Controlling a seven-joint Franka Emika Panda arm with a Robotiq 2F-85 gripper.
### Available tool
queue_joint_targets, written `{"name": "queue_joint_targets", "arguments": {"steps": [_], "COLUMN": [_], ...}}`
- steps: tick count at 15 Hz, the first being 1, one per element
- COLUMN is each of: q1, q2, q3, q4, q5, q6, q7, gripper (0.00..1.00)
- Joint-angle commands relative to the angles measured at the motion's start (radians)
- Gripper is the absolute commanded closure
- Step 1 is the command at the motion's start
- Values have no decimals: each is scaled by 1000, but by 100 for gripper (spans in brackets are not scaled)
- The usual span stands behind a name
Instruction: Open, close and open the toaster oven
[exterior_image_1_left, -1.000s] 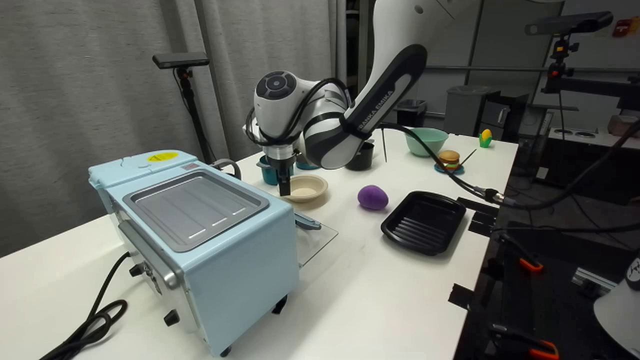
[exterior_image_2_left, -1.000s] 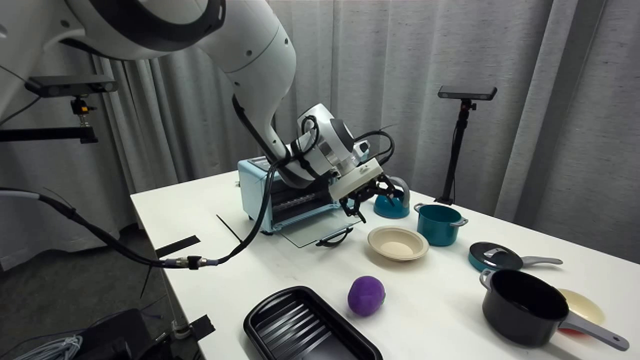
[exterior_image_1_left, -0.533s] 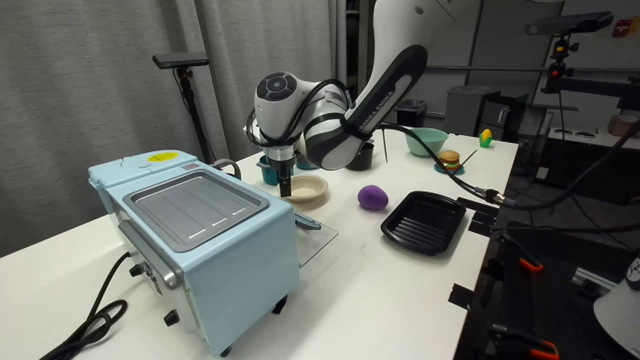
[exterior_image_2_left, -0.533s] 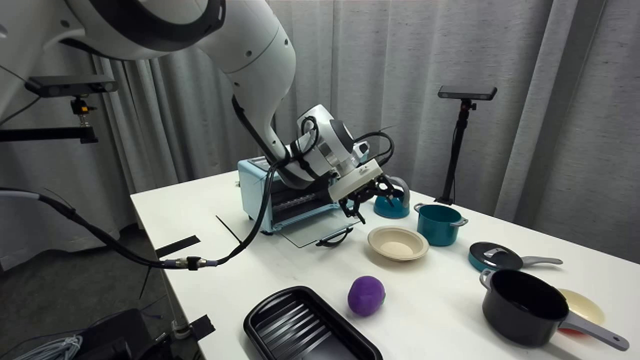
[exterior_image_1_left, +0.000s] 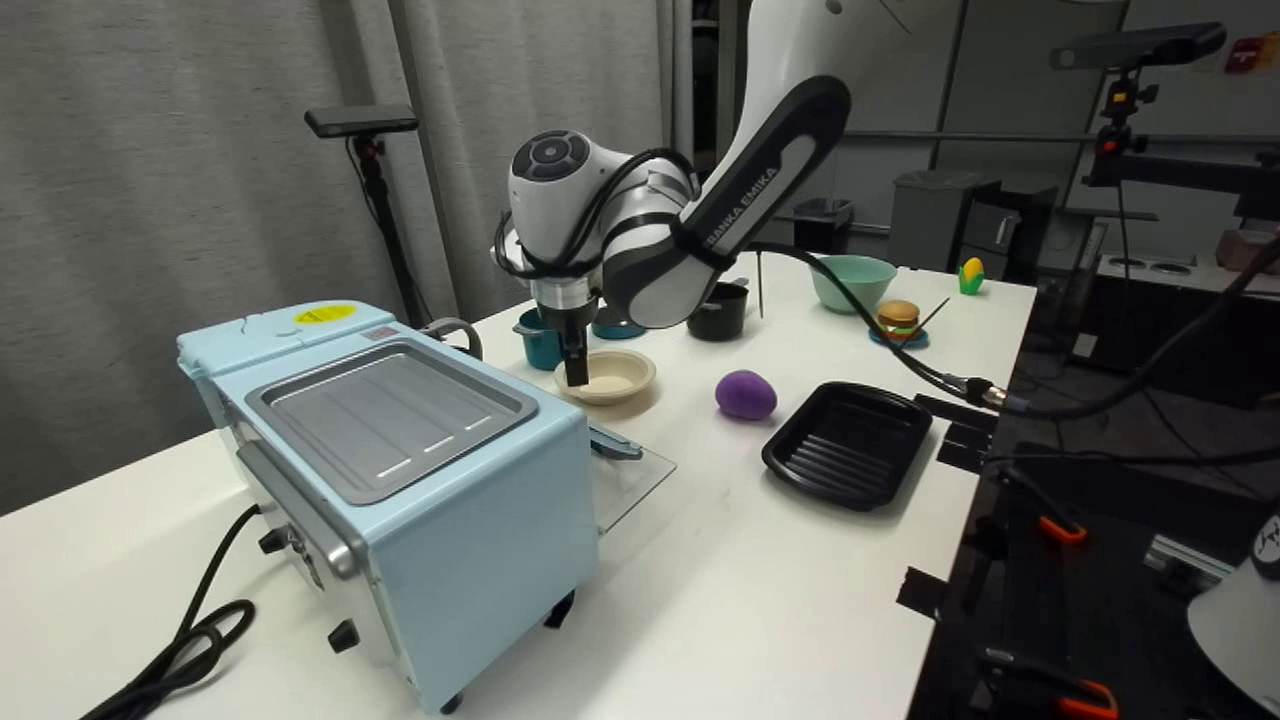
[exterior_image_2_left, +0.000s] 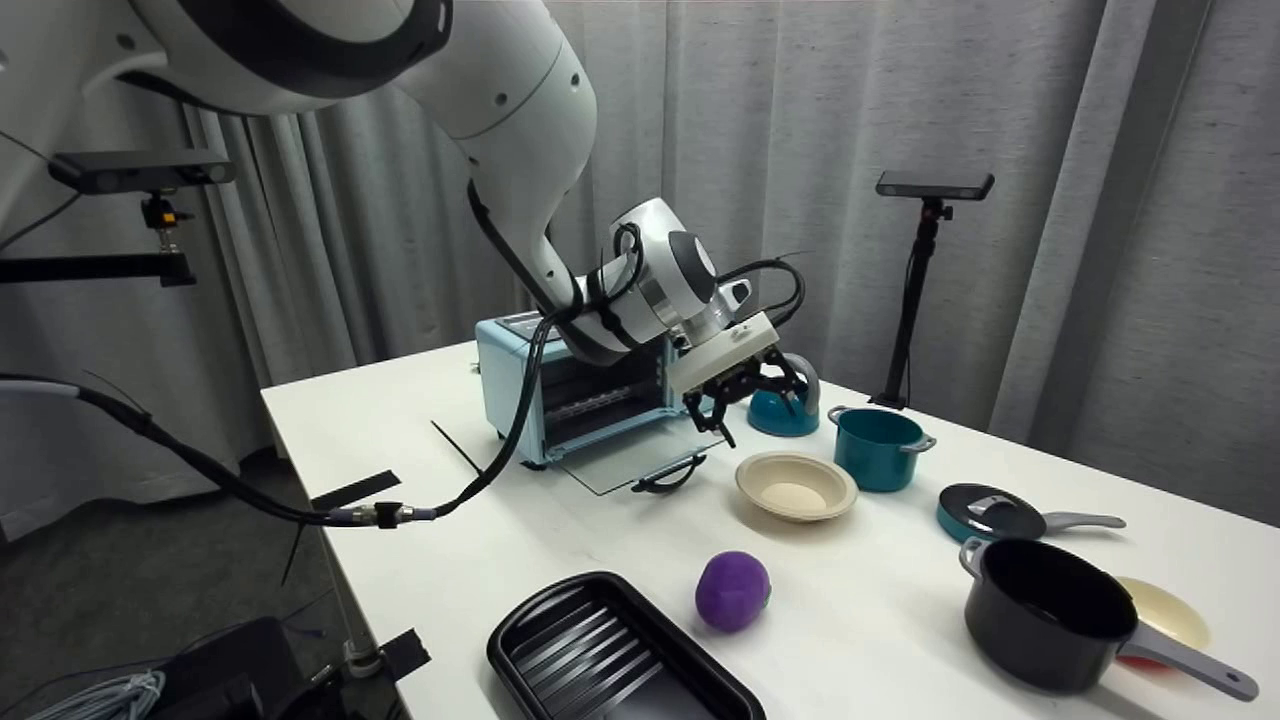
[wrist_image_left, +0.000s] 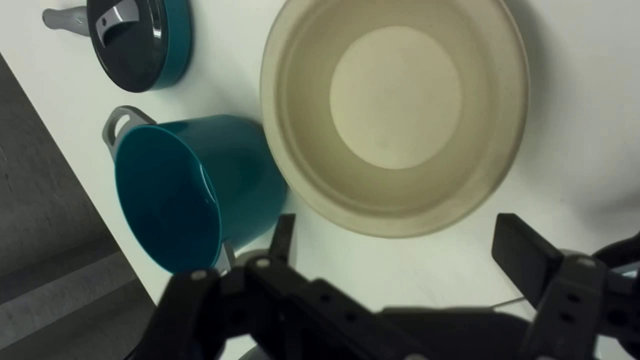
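Observation:
The light blue toaster oven (exterior_image_1_left: 480, 560) sits on the table, a grey tray on its top, with its back towards the camera in an exterior view. Its front shows in an exterior view, where the glass door (exterior_image_2_left: 630, 458) is folded down flat and the dark inside is exposed. A curved black door handle (exterior_image_2_left: 668, 475) lies at the door's outer edge. Over the space between door and bowl, my gripper (exterior_image_2_left: 760, 425) points down at a tilt, apart from the handle. In the wrist view my gripper (wrist_image_left: 395, 217) has its fingers wide apart, nothing held, the handle mostly out of view.
A beige bowl (wrist_image_left: 395, 200) lies just beyond my fingers, beside a teal pot (exterior_image_2_left: 880, 450). A teal kettle (exterior_image_2_left: 783, 412) stands behind the gripper. Farther off are a purple toy (exterior_image_2_left: 733, 592), a black tray (exterior_image_1_left: 848, 445) and a black saucepan (exterior_image_2_left: 1050, 620).
My gripper and wrist have moved only very slightly in both exterior views. The oven door has stayed down.

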Motion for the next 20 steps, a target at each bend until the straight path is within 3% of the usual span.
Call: {"name": "queue_joint_targets", "arguments": {"steps": [1, 4, 5, 13, 20], "q1": [-52, -63, -35, -33, 64], "q2": [-10, -9, -7, -4, 45], "q3": [29, 25, -8, -10, -20], "q4": [37, 59, 35, 34, 44], "q5": [103, 156, 122, 125, 101], "q6": [-56, -84, -42, -43, -39], "q7": [-169, -248, -185, -189, -54], "gripper": [0, 0, 0, 0, 0]}}
